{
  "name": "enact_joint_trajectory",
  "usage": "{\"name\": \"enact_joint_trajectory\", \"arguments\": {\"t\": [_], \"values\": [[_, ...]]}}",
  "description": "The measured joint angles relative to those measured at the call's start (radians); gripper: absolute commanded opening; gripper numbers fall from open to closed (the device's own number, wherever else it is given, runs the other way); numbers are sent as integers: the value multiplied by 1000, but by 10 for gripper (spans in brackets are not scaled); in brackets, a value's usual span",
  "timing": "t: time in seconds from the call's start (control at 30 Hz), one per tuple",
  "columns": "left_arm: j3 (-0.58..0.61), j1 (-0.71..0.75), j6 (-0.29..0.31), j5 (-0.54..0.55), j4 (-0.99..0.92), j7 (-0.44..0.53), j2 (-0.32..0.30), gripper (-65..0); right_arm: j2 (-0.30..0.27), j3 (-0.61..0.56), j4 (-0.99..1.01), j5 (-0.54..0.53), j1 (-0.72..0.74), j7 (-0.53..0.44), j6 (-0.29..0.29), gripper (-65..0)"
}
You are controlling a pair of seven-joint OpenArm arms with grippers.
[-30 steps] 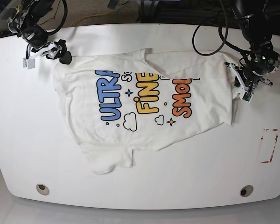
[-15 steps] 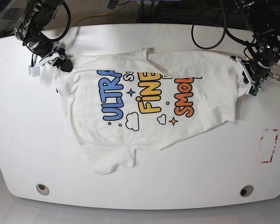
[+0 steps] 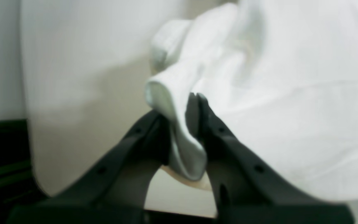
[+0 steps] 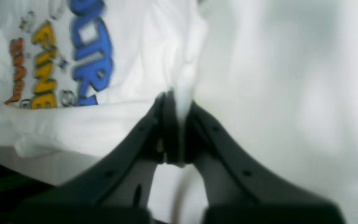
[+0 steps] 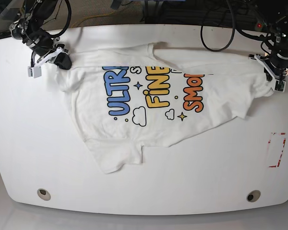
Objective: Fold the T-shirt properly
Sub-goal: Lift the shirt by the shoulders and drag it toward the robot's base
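The T-shirt [image 5: 158, 103] is spread print-up across the white bench [image 5: 33, 158], stretched between both arms near the far edge. A fold of white fabric is pinched by the L gripper [image 3: 183, 124], fingers [image 3: 197, 115] clamped on it. The shirt edge beside the blue lettering is gripped likewise by the R gripper [image 4: 176, 124], fingers [image 4: 166, 124] clenched.

Bright, even light; blurry wrist views
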State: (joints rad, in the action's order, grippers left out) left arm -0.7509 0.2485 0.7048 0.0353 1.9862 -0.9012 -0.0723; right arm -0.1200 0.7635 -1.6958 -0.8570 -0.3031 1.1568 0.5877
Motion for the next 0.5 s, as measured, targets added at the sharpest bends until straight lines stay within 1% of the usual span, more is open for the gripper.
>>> {"name": "enact_joint_trajectory", "arguments": {"t": [0.17, 0.2, 0.33, 0.5], "values": [[-68, -7, 0, 4, 0, 3, 0, -650, -8, -4, -101, -12, -26, -4, 2, -650], [-71, -5, 0, 0, 0, 3, 0, -650, -11, -5, -110, -12, -29, -4, 10, -650], [-66, 2, 1, 3, 0, -3, 0, -650, -28, -8, -108, -4, -34, 7, 8, -650], [-64, -21, 3, 2, 0, -110, 3, -650, -30, -8, -109, -5, -28, 6, 8, -650]]}}
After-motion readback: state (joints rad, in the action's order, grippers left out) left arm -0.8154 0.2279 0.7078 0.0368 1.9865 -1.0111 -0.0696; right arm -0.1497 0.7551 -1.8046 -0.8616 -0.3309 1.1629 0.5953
